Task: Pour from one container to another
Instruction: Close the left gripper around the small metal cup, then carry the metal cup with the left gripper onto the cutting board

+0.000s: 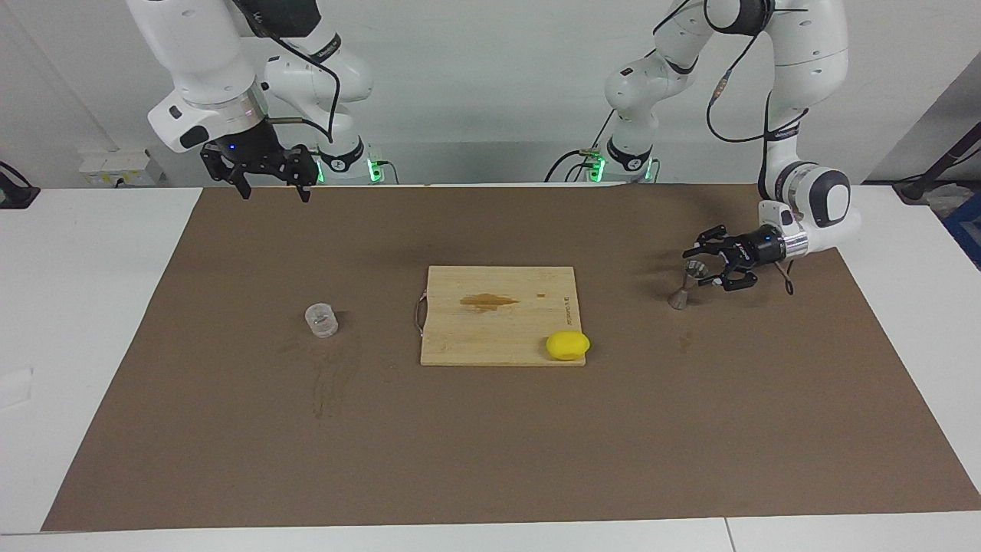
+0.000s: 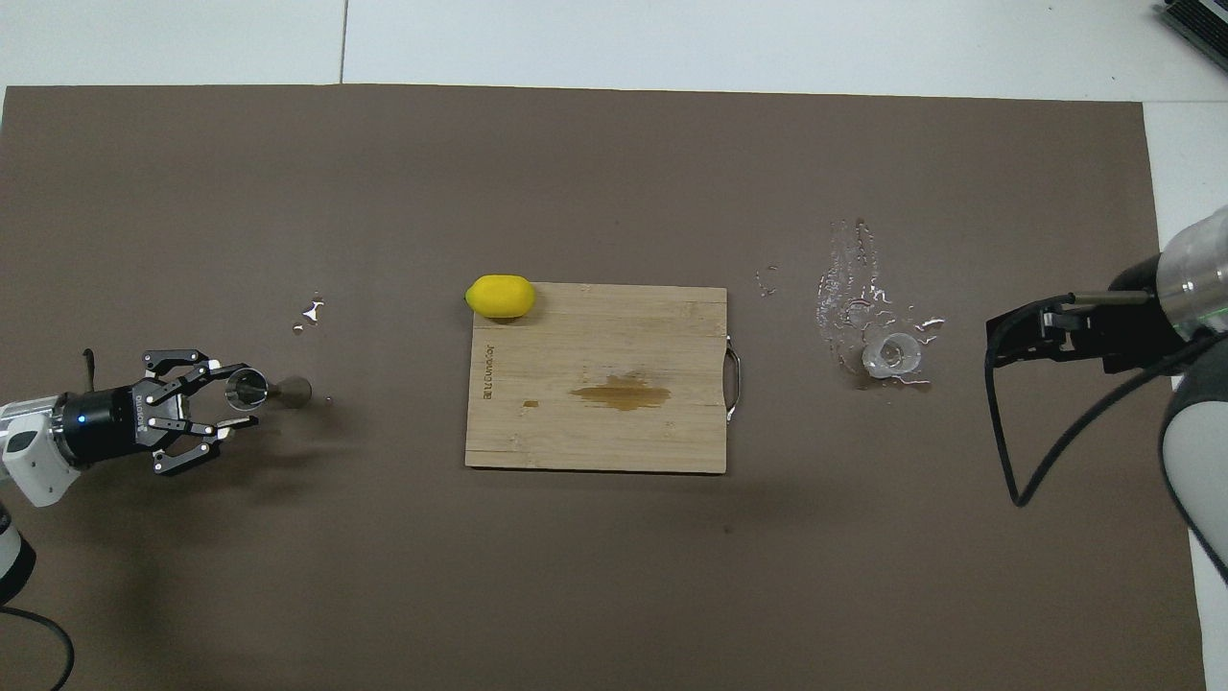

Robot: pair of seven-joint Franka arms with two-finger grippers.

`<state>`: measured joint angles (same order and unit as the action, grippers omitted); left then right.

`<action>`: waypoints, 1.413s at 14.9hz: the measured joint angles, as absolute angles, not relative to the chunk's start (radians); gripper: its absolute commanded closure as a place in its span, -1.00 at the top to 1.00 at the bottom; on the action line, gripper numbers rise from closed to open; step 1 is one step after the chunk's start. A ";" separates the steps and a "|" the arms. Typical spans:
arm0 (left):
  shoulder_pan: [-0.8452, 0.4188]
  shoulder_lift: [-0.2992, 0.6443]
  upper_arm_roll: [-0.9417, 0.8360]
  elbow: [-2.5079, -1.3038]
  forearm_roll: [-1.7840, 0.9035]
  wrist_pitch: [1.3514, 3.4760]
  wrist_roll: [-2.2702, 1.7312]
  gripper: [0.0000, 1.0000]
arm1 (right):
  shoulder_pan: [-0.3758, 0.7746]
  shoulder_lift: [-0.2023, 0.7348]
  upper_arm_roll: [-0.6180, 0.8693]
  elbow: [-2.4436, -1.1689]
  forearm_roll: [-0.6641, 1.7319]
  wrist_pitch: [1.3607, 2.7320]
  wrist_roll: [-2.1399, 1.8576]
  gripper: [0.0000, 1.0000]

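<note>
Left gripper (image 1: 709,264) open around jigger (image 1: 687,284), not yet closed: grasp step. Right gripper (image 1: 272,180) open, empty, waiting well above cup (image 1: 321,320). Next: close squarely, keep jigger upright.

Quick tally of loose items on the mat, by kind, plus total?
Clear cup: 1
Metal jigger: 1
Lemon: 1
Wooden cutting board: 1
Total: 4

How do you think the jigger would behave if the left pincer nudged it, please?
The jigger probably tips easily: it stands on a small cone base with a narrow waist and looks tall for its footprint. Its smooth metal may slip in the left pincer, which is open beside its upper cone. Once down, it would likely roll in a curve.
</note>
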<state>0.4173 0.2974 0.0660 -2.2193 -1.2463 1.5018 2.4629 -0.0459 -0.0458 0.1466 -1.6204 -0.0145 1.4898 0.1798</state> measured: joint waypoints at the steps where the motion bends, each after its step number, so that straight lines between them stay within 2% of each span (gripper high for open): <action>1: 0.418 0.297 0.066 -2.219 -1.246 1.502 2.465 -0.02 | -0.046 -0.046 0.147 -1.620 -0.015 1.490 0.180 1.00; 6: 0.419 0.297 0.066 -2.218 -1.247 1.505 2.469 -0.08 | -0.046 -0.046 0.147 -1.621 -0.015 1.491 0.180 1.00; 8: 0.419 0.297 0.066 -2.218 -1.247 1.505 2.469 -0.21 | -0.046 -0.046 0.147 -1.621 -0.015 1.491 0.180 1.00; 12: 0.413 0.297 0.057 -2.212 -1.248 1.502 2.392 -0.18 | -0.046 -0.046 0.147 -1.621 -0.015 1.491 0.180 1.00; 17: 0.320 0.291 0.040 -2.181 -1.277 1.497 2.313 -0.20 | -0.046 -0.046 0.147 -1.621 -0.015 1.491 0.180 1.00; 21: 0.180 0.256 0.036 -2.177 -1.349 1.496 2.252 -0.18 | -0.046 -0.046 0.147 -1.621 -0.015 1.491 0.180 1.00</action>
<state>0.1803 0.2559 0.0358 -2.1769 -1.3490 1.4960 2.2520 -0.0459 -0.0459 0.1466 -1.6207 -0.0145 1.4908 0.1798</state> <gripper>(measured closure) 0.498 0.000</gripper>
